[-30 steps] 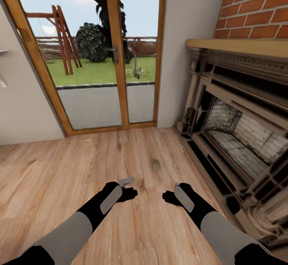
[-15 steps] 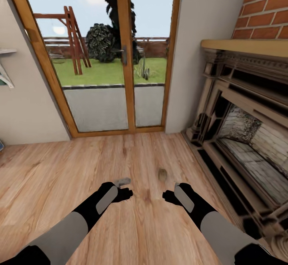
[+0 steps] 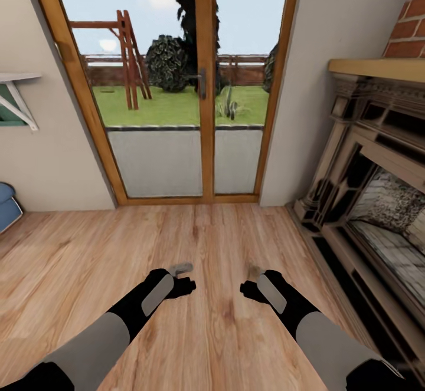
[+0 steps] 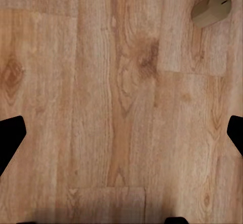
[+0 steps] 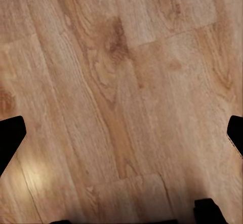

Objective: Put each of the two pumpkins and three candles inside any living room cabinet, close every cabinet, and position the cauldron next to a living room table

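A stubby beige candle [image 4: 211,8] stands upright on the wood floor, seen in the left wrist view ahead of my left gripper [image 4: 121,133] and well apart from it. That gripper's dark fingers stand wide apart over bare planks, so it is open and empty. My right gripper [image 5: 121,133] is open too, with only floor between its fingers. In the head view the left gripper [image 3: 185,279] and the right gripper [image 3: 249,281] hover low over the floor, side by side. The pumpkins, the cabinet and the cauldron are out of view.
A wood-framed glass patio door [image 3: 203,90] fills the wall ahead. A stone fireplace [image 3: 378,202] with a wooden mantel runs along the right. On the left are a white wall shelf [image 3: 18,93] and the edge of a blue object [image 3: 7,205].
The whole head view has swung left, so door and fireplace slid right in the picture. The small lump on the floor drifted toward the right gripper's tip. Both arms keep their pose.
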Motion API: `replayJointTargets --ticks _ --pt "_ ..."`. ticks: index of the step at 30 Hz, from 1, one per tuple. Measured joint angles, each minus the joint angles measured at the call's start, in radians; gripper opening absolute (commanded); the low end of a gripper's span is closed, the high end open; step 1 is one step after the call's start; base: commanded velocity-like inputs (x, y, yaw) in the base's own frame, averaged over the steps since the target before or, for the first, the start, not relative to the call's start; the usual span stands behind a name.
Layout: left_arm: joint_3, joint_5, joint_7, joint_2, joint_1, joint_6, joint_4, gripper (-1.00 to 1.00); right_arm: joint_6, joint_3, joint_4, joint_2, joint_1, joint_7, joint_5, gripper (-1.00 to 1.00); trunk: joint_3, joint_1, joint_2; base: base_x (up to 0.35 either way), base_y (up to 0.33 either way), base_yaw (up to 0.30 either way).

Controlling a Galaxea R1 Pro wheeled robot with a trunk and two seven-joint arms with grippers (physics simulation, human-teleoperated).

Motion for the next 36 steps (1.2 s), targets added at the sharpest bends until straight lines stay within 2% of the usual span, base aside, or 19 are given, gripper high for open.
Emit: replayJointTargets --ticks 3,7,10,13,26,28,30,32,34,36 --pt "0.000 -0.001 0.000 0.001 0.000 0.013 0.000 1.00 0.000 0.000 0.001 0.000 0.000 -0.012 -0.001 1.00 0.000 0.000 0.000 0.338 0.000 0.001" --pt "0.000 -0.002 0.000 0.001 0.000 0.033 0.000 1.00 -0.009 -0.001 0.003 0.001 0.000 -0.096 -0.004 1.00 0.000 0.000 0.000 0.338 0.000 0.000" --pt "0.000 -0.003 -0.001 0.002 0.000 0.036 0.000 1.00 -0.052 -0.002 0.007 0.001 0.000 -0.133 -0.006 1.00 0.000 0.000 0.000 0.338 0.000 0.000" --pt "0.000 -0.003 0.000 0.003 0.000 0.037 0.000 1.00 -0.078 -0.001 0.011 0.002 0.000 -0.144 -0.007 1.00 0.000 0.000 0.000 0.338 0.000 0.000" --pt "0.000 -0.003 -0.001 0.006 0.000 0.040 -0.001 1.00 -0.090 0.000 0.014 0.002 0.000 -0.146 -0.004 1.00 0.000 0.000 0.000 0.338 0.000 0.000" --pt "0.000 -0.001 -0.002 0.021 0.000 0.045 -0.007 1.00 -0.090 0.000 0.014 0.002 0.000 -0.145 -0.004 1.00 0.000 0.000 0.000 0.338 0.000 0.000" --pt "0.002 0.002 -0.002 0.044 0.000 0.079 -0.019 1.00 -0.090 0.000 0.014 0.002 0.000 -0.145 -0.004 1.00 0.000 0.000 0.000 0.337 0.000 0.000" --pt "0.008 0.002 -0.003 0.054 0.000 0.114 -0.043 1.00 -0.090 0.001 0.014 0.002 0.000 -0.145 -0.004 1.00 0.000 0.000 0.000 0.324 0.000 0.000" --pt "0.025 0.002 -0.003 0.067 0.002 0.144 -0.084 1.00 -0.090 0.001 0.014 0.002 0.000 -0.145 -0.004 1.00 0.000 0.000 0.000 0.298 0.012 0.000" --pt "0.042 0.005 -0.003 0.092 0.005 0.163 -0.126 1.00 -0.090 0.001 0.014 0.002 0.000 -0.144 -0.004 1.00 0.000 0.000 0.000 0.312 0.029 0.000"
